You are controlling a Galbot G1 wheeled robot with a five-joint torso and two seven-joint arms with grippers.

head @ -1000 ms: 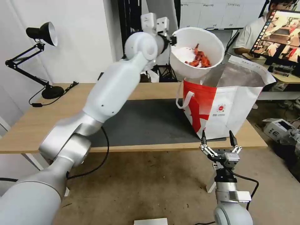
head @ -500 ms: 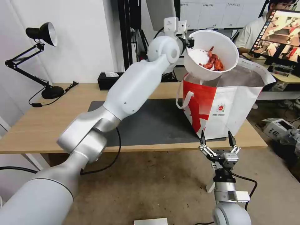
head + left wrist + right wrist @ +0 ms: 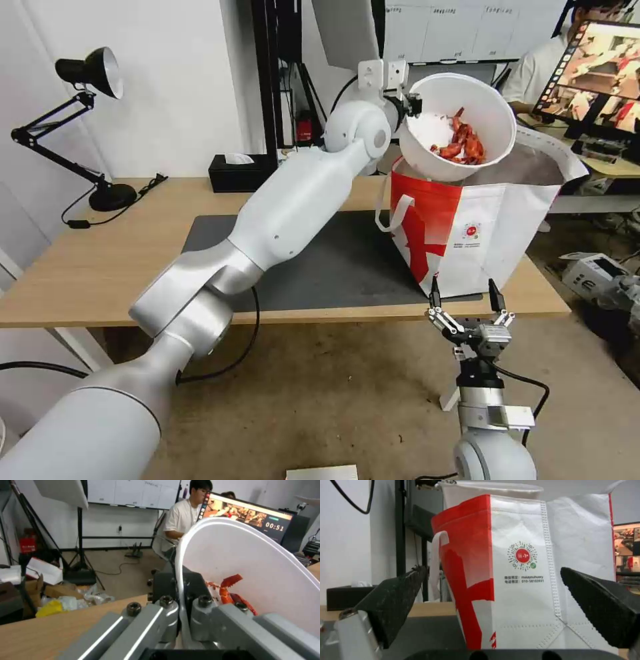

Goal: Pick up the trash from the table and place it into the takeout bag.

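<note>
My left gripper (image 3: 413, 105) is shut on the rim of the white bowl (image 3: 460, 127) of red crayfish shells (image 3: 460, 141), holding it tilted in the air over the open mouth of the takeout bag (image 3: 480, 220). In the left wrist view the bowl's rim (image 3: 181, 585) is pinched between the fingers, with shells (image 3: 230, 592) inside. The bag stands on the right end of the table (image 3: 80, 260), partly on the dark mat (image 3: 320, 260). My right gripper (image 3: 465, 300) is held open in front of the table, facing the bag (image 3: 526, 575).
A black tissue box (image 3: 233, 172) sits at the table's back edge. A black desk lamp (image 3: 87, 127) stands at the far left. A person sits at a monitor (image 3: 600, 73) behind the bag. Equipment lies on the floor at right.
My left arm has carried the bowl rightward, further over the bag's opening. The right arm has stayed put.
</note>
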